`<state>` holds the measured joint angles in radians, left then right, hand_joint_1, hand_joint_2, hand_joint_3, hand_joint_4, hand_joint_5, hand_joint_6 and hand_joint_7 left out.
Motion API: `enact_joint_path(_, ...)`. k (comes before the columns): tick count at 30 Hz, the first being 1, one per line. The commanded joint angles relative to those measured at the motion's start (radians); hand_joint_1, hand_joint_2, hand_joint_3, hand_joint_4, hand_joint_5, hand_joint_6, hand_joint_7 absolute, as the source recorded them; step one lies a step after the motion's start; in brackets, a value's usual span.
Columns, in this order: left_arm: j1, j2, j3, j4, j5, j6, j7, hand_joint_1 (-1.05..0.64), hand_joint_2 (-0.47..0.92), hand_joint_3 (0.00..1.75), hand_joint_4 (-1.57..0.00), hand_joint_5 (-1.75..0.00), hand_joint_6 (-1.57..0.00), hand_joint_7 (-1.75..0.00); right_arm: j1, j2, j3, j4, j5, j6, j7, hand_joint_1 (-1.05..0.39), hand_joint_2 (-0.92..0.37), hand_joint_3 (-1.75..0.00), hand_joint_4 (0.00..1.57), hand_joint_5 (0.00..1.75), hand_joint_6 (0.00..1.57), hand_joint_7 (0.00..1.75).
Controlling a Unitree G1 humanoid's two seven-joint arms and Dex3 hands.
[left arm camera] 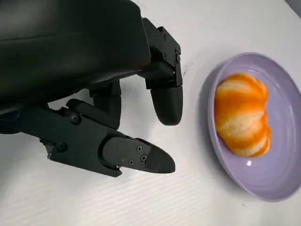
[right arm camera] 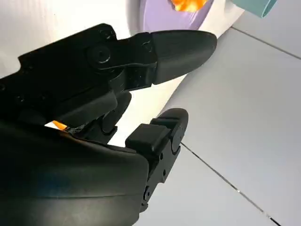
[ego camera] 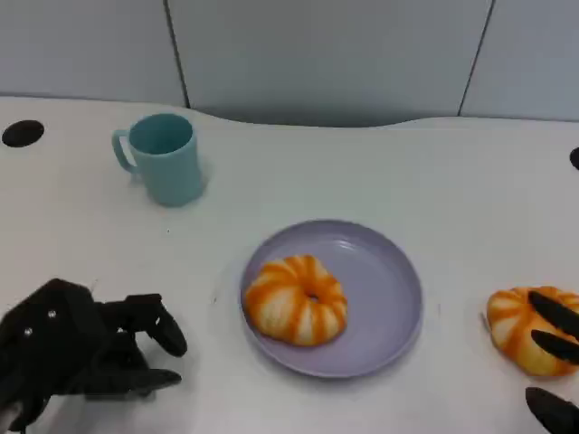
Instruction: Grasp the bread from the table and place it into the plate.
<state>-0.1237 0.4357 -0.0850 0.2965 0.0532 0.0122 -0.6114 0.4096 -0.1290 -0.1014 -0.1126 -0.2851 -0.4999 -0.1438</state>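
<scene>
While one striped orange bread (ego camera: 296, 299) sits in the purple plate (ego camera: 384, 298), a second bread (ego camera: 523, 328) lies on the worktop (ego camera: 362, 172) at near right, the right hand (ego camera: 554, 362) above it, fingers spread. The left hand (ego camera: 77, 351) rests near left, fingers apart, holding nothing. A teal mug (ego camera: 163, 158) stands far left.

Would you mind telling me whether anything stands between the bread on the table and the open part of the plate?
Nothing visible does: bare table lies between the bread on the table, under the right hand, and the plate, whose right side is free; another bread fills its left side.
</scene>
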Motion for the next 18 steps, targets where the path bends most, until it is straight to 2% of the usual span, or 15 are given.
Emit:
enact_joint_path(1, -0.002, -0.009, -0.005, -0.014, 0.024, 0.056, 0.057, -0.48, 0.92, 0.17, -0.61, -1.75, -0.45, -1.73, 0.006, -0.021, -0.02, 0.006, 0.014, -0.002, 0.007, -0.38, -0.92, -0.32, 0.86, 0.0, 0.64, 0.0)
enact_joint_path(2, -0.007, -0.013, -0.007, -0.015, 0.029, 0.075, 0.068, -0.44, 0.91, 0.13, -0.69, -1.75, -0.52, -1.74, 0.006, -0.022, -0.02, 0.008, 0.013, -0.004, 0.006, -0.38, -0.92, -0.32, 0.85, 0.0, 0.64, 0.0)
enact_joint_path(6, -0.02, -0.017, -0.021, -0.007, 0.047, 0.075, 0.087, -0.37, 0.89, 0.07, -0.76, -1.75, -0.59, -1.75, 0.003, -0.026, -0.02, 0.018, 0.015, -0.013, 0.006, -0.37, -0.92, -0.33, 0.87, 0.01, 0.65, 0.0)
enact_joint_path(18, -0.034, -0.022, -0.044, -0.001, 0.07, 0.096, 0.096, -0.38, 0.91, 0.06, -0.74, -1.75, -0.57, -1.75, -0.013, -0.033, -0.024, 0.052, 0.02, -0.044, -0.001, -0.37, -0.92, -0.32, 0.87, 0.01, 0.66, 0.01)
